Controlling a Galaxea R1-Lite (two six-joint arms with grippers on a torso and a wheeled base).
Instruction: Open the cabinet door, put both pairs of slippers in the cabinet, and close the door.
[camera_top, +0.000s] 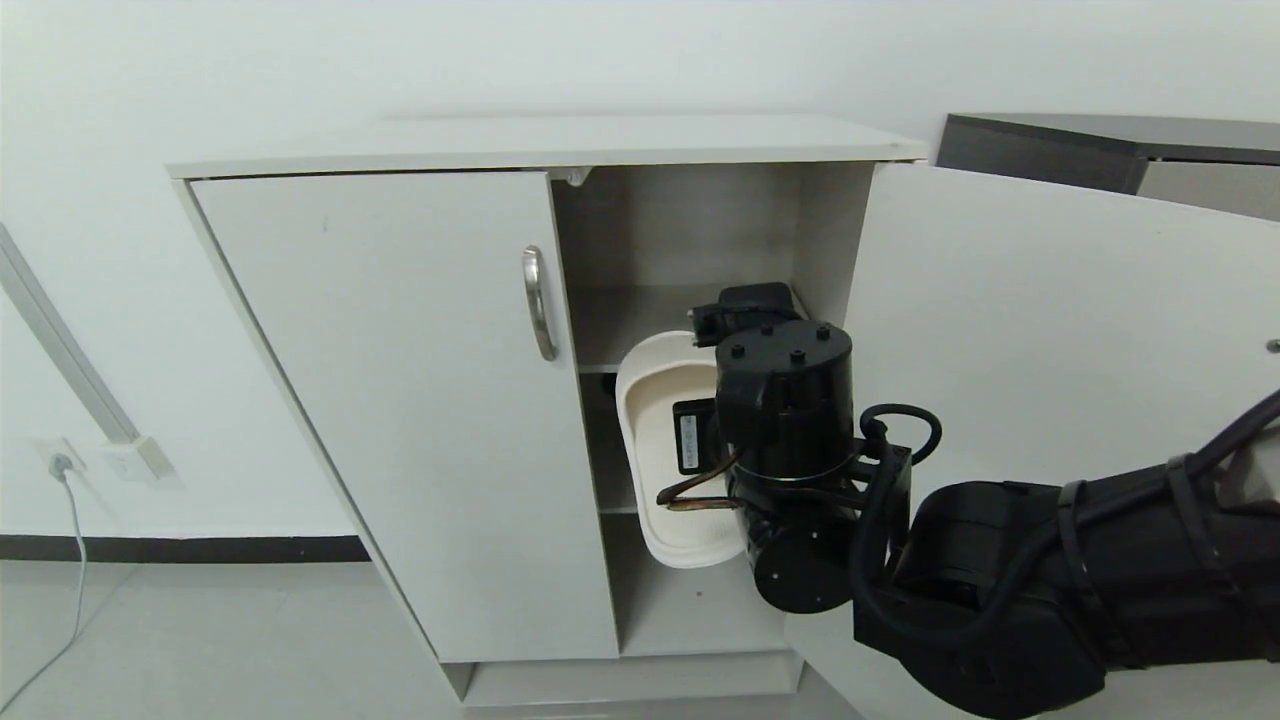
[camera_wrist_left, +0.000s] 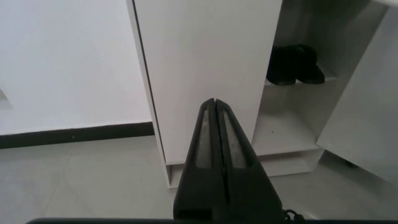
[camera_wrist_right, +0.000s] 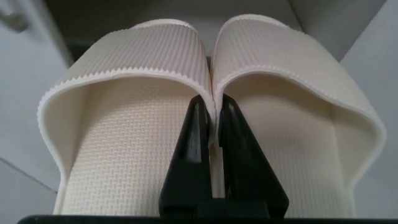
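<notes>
The right arm reaches into the open right half of the cabinet (camera_top: 550, 140). The right gripper (camera_wrist_right: 210, 106) is clamped on the touching inner edges of the cream slippers (camera_top: 655, 450). They stand near upright by the middle shelf, toes away from the gripper. The left gripper (camera_wrist_left: 214, 107) is pressed closed, low before the closed left door (camera_top: 400, 400).

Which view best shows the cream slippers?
Right wrist view: cream ribbed slippers side by side, right tool pinching their inner edges. Head view: arm partly covers them; left wrist view faces the white cabinet door.

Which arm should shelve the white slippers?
Right. The right gripper is shut on the white slippers, right at the cabinet opening; the left gripper is shut, empty and back from it.
</notes>
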